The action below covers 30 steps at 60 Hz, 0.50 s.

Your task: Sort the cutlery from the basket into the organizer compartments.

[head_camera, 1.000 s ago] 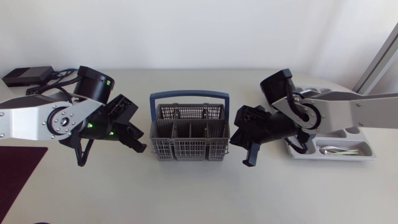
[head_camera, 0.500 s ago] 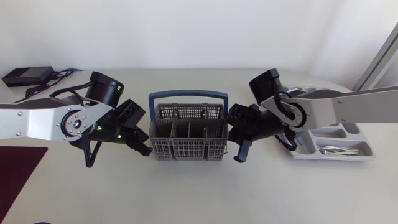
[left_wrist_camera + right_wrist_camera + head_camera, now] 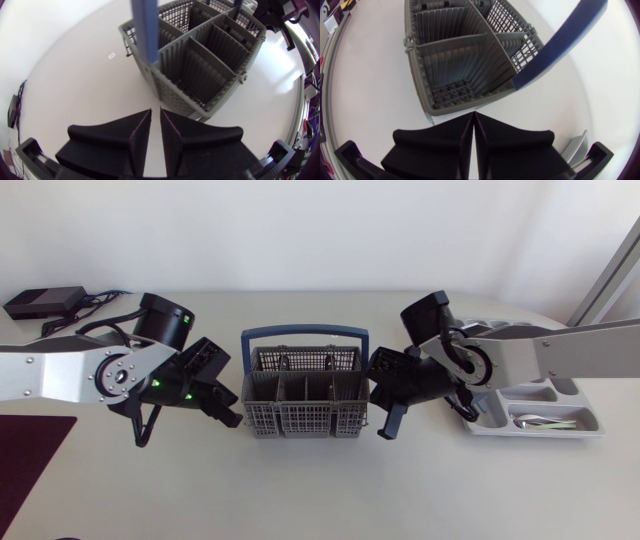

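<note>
While the grey basket (image 3: 304,423) stood mid-table under its blue handle (image 3: 304,333), the left gripper (image 3: 155,112) sat just beside its left wall and the right gripper (image 3: 473,116) just beside its right wall, both closed on nothing. The organizer (image 3: 597,423) lay at the right, a spoon (image 3: 543,421) in its near compartment.

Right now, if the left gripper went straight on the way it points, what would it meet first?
Most likely the grey basket: the left gripper points at its near lower corner, and nothing lies between them. Depth is hard to judge.
</note>
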{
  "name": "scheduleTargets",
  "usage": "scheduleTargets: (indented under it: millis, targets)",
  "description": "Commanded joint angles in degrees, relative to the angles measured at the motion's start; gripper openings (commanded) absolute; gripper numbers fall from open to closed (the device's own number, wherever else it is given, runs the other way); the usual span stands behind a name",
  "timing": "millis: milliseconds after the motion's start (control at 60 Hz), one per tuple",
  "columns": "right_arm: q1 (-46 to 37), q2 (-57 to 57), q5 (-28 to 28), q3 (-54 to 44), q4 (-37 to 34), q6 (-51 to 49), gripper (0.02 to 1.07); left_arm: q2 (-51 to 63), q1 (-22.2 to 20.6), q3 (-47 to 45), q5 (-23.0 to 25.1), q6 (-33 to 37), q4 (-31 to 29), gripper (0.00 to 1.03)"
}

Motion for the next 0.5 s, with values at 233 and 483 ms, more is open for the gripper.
scheduleTargets:
  millis: [233,483]
  targets:
    - [-3.4,-7.7,5.9,-7.5,0.5,1.0,0.54,-9.1,8.8,-1.7,1.0,1.9,-2.5,0.2]
    - [-7.5,-21.9,8.7,-12.9,-1.2,1.2,0.85,-20.2,11.5,-4.8,1.8,1.3,-3.8,0.33]
